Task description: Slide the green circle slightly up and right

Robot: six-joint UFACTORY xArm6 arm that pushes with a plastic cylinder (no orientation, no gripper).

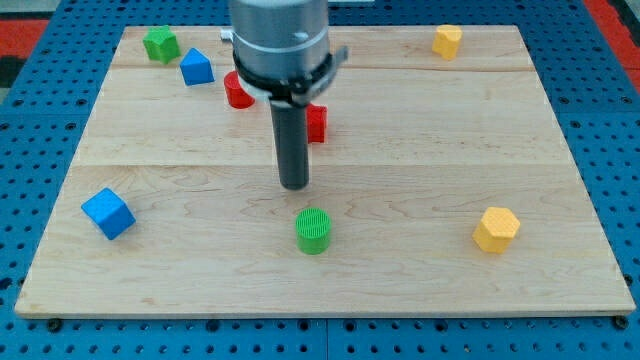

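so the green circle (313, 230) sits near the front edge of the wooden surface (420, 150), about in the middle left to right, with open wood all around it. my tip (294, 185) is just beyond it on the far side and a touch to the left, close but not touching as far as i can tell. there's no pincer on this rig at all, just the straight rod, so nothing to spread or pinch. that placement is a bit awkward for the job, i think: to nudge the circle up and right the tip would want to be on its near left side, so my guess is it has to go around first. the other stuff is well out of the way: a blue cube (108, 213) at the near left, a yellow hexagon block (496, 229) at the near right, another yellow block (447, 41) far right, a green block (160, 44) and a blue block (196, 67) at the far left. two red blocks, one (237, 92) left of the rod and one (316, 123) right of it, sit partly hidden behind the arm, shapes hard to call. the lane up and right of the circle looks free, so a short push shouldn't bump anything.
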